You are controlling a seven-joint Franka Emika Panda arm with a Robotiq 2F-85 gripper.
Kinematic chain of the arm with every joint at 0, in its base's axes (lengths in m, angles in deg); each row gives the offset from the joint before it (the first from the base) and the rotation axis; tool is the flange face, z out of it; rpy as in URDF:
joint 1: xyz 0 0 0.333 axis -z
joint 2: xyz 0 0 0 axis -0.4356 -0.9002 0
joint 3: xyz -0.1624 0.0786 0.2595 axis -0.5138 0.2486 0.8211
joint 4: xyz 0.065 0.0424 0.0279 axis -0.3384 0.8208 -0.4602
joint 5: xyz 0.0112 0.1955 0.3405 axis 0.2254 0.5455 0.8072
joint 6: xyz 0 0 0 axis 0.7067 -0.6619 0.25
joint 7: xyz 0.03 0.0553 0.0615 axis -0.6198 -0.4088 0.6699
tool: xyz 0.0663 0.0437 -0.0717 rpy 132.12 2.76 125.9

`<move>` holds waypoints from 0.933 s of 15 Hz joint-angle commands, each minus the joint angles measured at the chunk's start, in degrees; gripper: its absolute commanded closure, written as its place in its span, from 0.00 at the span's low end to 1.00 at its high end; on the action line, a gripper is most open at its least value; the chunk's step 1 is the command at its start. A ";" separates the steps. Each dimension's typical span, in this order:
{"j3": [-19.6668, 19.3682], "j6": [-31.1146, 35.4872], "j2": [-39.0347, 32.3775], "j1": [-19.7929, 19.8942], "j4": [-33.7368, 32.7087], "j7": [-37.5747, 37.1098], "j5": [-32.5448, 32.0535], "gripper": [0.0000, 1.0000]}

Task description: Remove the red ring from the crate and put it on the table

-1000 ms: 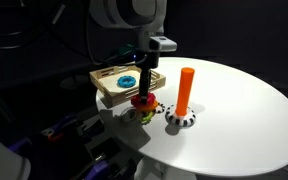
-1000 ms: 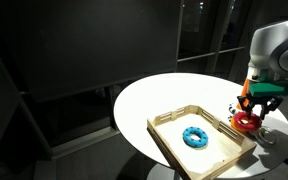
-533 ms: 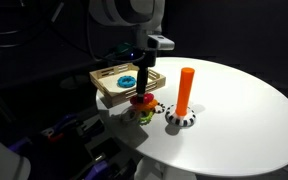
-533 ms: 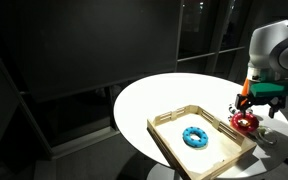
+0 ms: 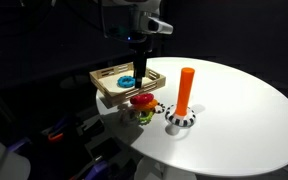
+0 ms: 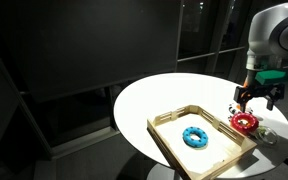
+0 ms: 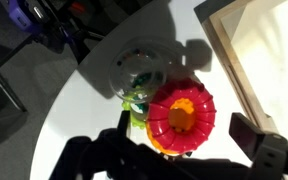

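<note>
The red ring (image 5: 142,99) (image 6: 246,122) lies outside the crate (image 5: 106,90) (image 6: 164,125), on top of a small yellow-orange piece on the white table (image 5: 234,110) (image 6: 144,95). My gripper (image 5: 139,78) (image 6: 256,95) hangs open a little above the ring and touches nothing. In the wrist view the red ring (image 7: 182,118) lies straight below my gripper (image 7: 184,128), with one dark finger on each side of it and a corner of the crate (image 7: 234,55) at the upper right. A blue ring (image 5: 127,80) (image 6: 194,137) lies inside the crate.
An upright orange cylinder (image 5: 186,90) on a black-and-white toothed base (image 5: 182,120) stands just beside the red ring. A clear round piece with green bits (image 7: 142,72) lies next to the ring. The table edge runs close by; the surroundings are dark.
My gripper has opened, let go of the red ring and risen straight up. The ring stays where it was, beside the crate.
</note>
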 commanded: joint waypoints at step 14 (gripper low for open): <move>5.83 -18.27 18.30 1.10 -5.09 19.80 3.72 0.00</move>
